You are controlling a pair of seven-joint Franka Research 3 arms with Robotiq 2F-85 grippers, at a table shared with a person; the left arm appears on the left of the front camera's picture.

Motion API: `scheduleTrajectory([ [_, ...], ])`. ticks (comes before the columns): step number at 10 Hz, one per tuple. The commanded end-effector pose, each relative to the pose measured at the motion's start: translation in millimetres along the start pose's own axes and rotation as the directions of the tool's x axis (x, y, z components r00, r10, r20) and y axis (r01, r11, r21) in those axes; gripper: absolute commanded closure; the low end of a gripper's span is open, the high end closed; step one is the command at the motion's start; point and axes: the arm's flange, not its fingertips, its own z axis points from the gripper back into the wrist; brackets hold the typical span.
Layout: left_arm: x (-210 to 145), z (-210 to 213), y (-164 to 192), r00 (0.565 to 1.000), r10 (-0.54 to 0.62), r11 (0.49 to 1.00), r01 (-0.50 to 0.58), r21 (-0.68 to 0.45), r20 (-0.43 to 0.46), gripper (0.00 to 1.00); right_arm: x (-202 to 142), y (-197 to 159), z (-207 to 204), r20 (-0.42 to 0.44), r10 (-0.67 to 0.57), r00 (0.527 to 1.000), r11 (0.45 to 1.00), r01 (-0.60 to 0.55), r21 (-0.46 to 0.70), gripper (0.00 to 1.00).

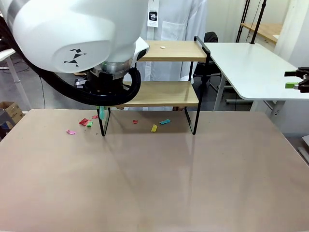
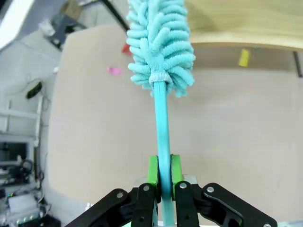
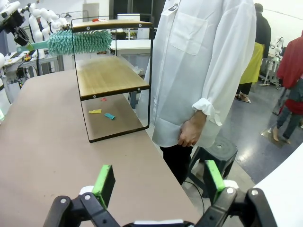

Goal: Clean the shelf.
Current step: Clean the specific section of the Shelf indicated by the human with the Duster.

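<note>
Table: broad, brownish top, bare across the near half.

Person: stands at the far edge in a long white coat, close behind the shelf. One hand hangs at the side.

My left arm: its white bulk covers the upper left of the front view and reaches down over the shelf's left end.

Shelf: upright on the far middle of the table. Two light wooden boards sit in a thin black frame, with its legs on the tabletop.

Duster: fluffy teal head on a teal stick. The right wrist view shows the head at the shelf's open end, at a height between the two boards. I cannot tell whether it touches.

My left gripper: jaws clenched on the duster's stick, green pads pressed to either side.

My right gripper: jaws spread wide, nothing between them, off the table's end and pointing along it toward the shelf.

Scraps on the table around the shelf's feet:
- pink, well left of the frame
- red and green, close together
- yellow and teal, under the lower board

A small pale scrap lies on the top board.
</note>
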Motion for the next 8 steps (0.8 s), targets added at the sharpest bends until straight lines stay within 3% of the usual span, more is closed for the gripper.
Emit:
scheduleTrajectory([
  [1, -13, 7, 31, 0.991, -0.134, 0.975, 0.135, -0.177, 0.017, 0.87, 3, 0, -1, -0.001, 0.004, 1.0, 1.0, -0.004, -0.003, 0.0],
  [3, -20, 13, 47, 0.965, -0.263, 0.922, 0.252, -0.295, -0.001, 0.87, 3, 0, -1, -0.001, 0.004, 1.0, 1.0, -0.004, -0.003, 0.0],
  [6, -27, 21, 77, 0.877, -0.48, 0.782, 0.42, -0.462, -0.015, 0.87, 3, 0, -1, -0.001, 0.004, 1.0, 1.0, -0.004, -0.003, 0.0],
  [8, -32, 21, 97, 0.825, -0.555, 0.619, 0.493, -0.611, 0.103, 0.87, 3, 0, -1, -0.001, 0.004, 1.0, 1.0, -0.004, -0.003, 0.0],
])
